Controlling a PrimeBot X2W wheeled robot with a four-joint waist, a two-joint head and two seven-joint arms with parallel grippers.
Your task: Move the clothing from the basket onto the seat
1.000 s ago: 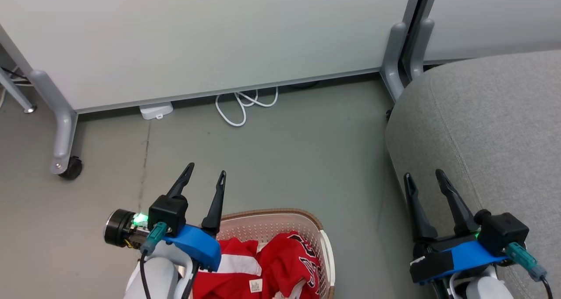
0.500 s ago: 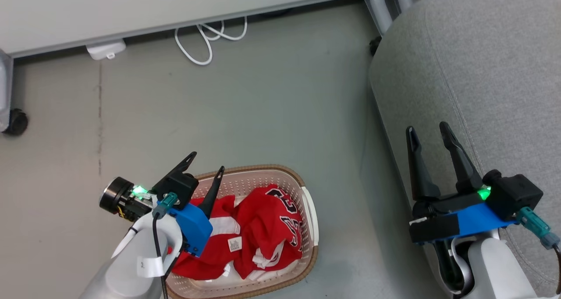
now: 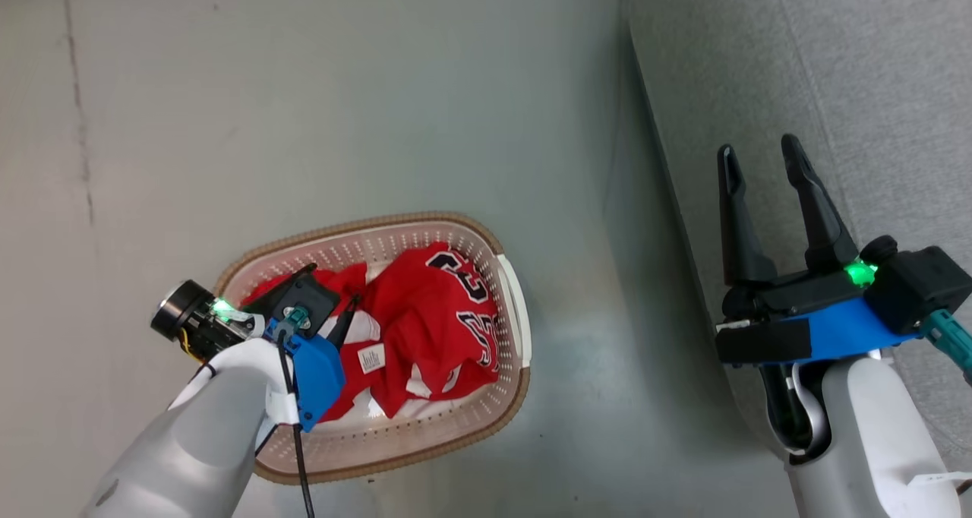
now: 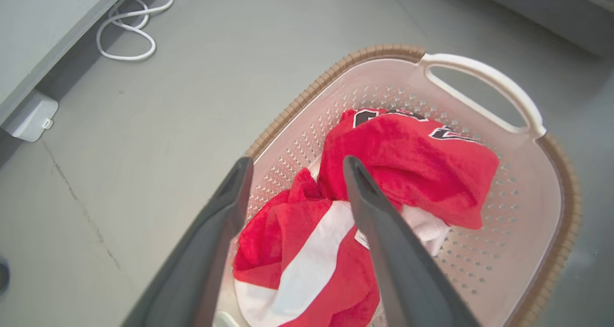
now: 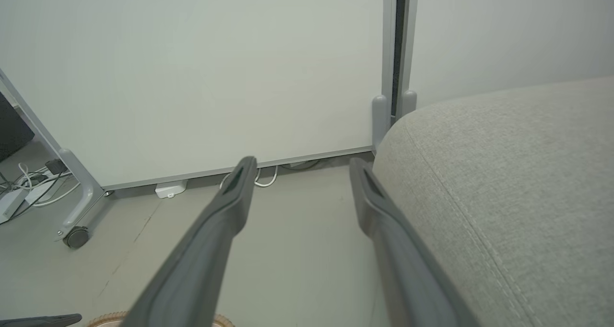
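- My left hand [image 4: 297,163] has its two fingers spread as wide as they go and has hold of nothing.
- Its fingers point down into the basket [image 3: 395,220], over the end farthest from the seat. I cannot tell whether the tips touch the fabric.
- Between and below those fingers lies the banded garment [image 4: 307,264], red with a broad white stripe, bunched up against the basket's wall.
- Just beside it, towards the basket's other end, lies the jersey [image 3: 425,305]. It is crumpled, with its black-and-white lettering facing up near the white handle [image 4: 484,80].
- The two garments touch, and together they stretch along the basket's long axis, both wholly inside it.
- The basket stands on the grey floor [image 3: 380,85]. In the head view its long axis runs across the picture, and its handle end points at the seat [image 3: 835,62].
- My right hand [image 3: 758,147] is also fully spread and empty. It hangs over the seat's near edge with its fingers pointing up the head view, well apart from the basket.
- The seat's edge runs up and down the head view, crosswise to the basket's long axis, with a strip of bare floor between them.
- Further out, a white cable [image 4: 129,34] loops on the floor beneath a pale partition panel [image 5: 192,77].
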